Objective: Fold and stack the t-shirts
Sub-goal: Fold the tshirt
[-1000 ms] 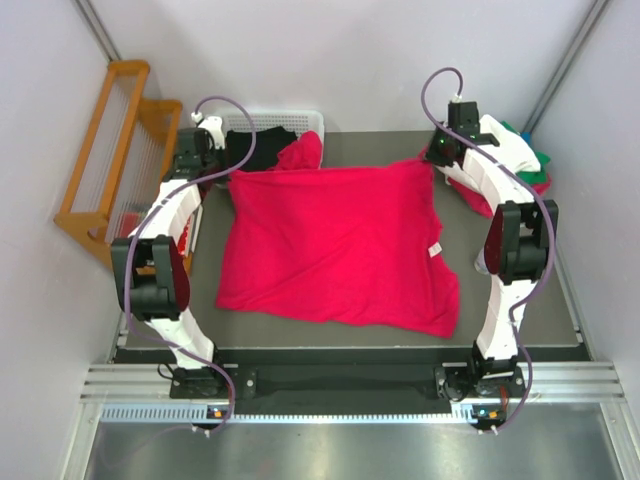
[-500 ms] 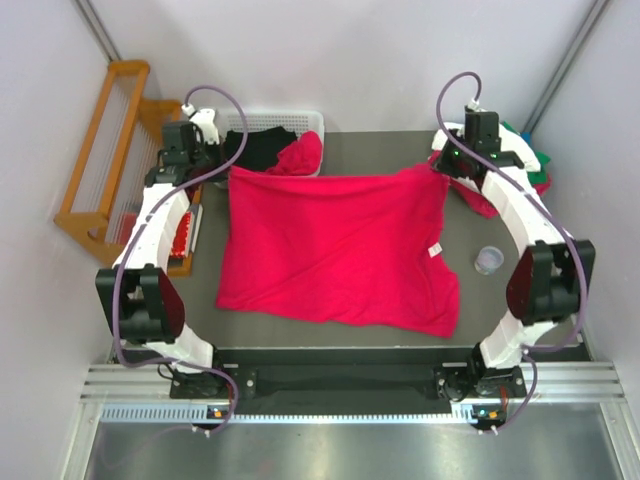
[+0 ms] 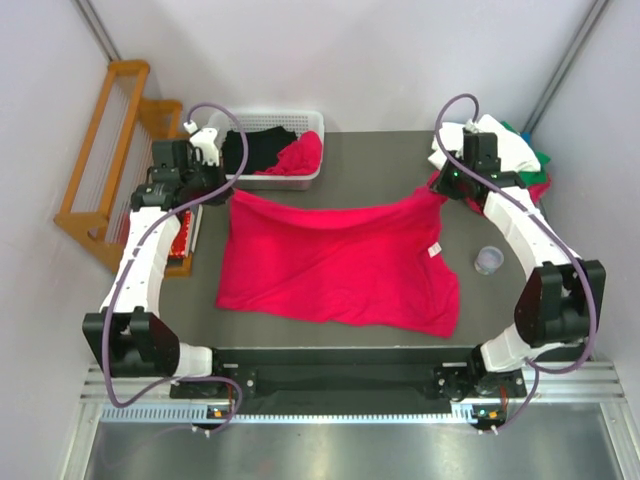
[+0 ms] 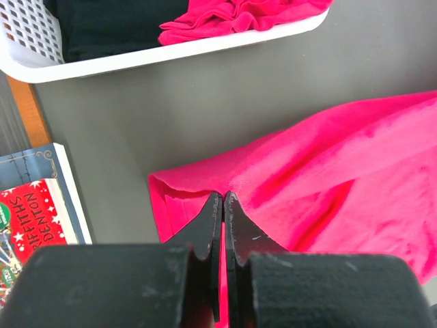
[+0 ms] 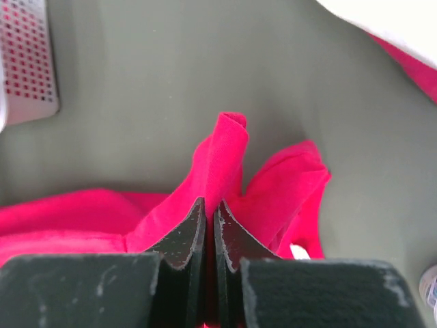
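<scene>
Two far corners of the crimson t-shirt (image 3: 335, 260) are pinched, left gripper (image 4: 223, 199) and right gripper (image 5: 209, 208) each clamped on one, cloth spreading toward the frame's bottom

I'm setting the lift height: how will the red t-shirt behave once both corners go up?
Probably floppy: the red t-shirt already sags between the left pincer and right pincer. Likely light; thin pinches hold it. Its near edge may drag along the table.

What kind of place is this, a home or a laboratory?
Most likely a robot test cell in a laboratory, not a home: two arms bolted to a metal rail, plain white walls close around a small grey table, and a white basket of clothes set out for practice.
</scene>
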Controlling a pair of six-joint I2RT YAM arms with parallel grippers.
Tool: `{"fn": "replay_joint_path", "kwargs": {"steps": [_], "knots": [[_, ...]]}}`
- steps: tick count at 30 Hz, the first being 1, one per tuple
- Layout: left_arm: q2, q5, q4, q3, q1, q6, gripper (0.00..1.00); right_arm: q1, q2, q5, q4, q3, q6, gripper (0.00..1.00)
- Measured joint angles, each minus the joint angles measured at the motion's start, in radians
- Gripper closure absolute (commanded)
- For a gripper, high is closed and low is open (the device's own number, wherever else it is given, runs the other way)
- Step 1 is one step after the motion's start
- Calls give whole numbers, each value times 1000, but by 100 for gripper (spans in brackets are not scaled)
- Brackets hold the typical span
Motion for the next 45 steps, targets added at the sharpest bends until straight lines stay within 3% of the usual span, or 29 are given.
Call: {"fn": "replay_joint_path", "kwargs": {"steps": [4, 7, 12, 16, 21, 29, 31, 32, 35, 37, 38, 45], "knots": [[-2, -19, 10, -8, 0, 4, 100, 0, 71, 6, -5, 39, 0, 100], [41, -53, 45, -8, 0, 8, 100, 0, 183, 10, -14, 156, -2, 100], [221, -118, 119, 6, 0, 20, 100, 0, 334, 10, -16, 336, -3, 100], [331, -146, 111, 15, 0, 30, 100, 0, 338, 5, -18, 347, -2, 100], [301, -151, 108, -4, 0, 43, 100, 5, 215, -3, 0, 155, 3, 100], [61, -89, 87, -85, 0, 55, 100, 105, -46, -9, -40, -187, 26, 100], [20, -76, 85, -106, 0, 64, 96, 134, -81, -9, -52, -242, 28, 100], [5, -70, 82, -118, 0, 68, 93, 145, -93, -10, -57, -265, 29, 98], [-10, -47, 56, -145, 0, 82, 53, 152, -109, -5, -78, -314, 30, 85], [-10, -33, 44, -166, 0, 90, 18, 152, -109, 0, -93, -326, 35, 84], [-10, -28, 36, -177, 0, 94, 11, 152, -110, 3, -106, -327, 35, 83], [-11, 6, 1, -204, 0, 95, 9, 152, -121, 27, -148, -327, 37, 76]]}}
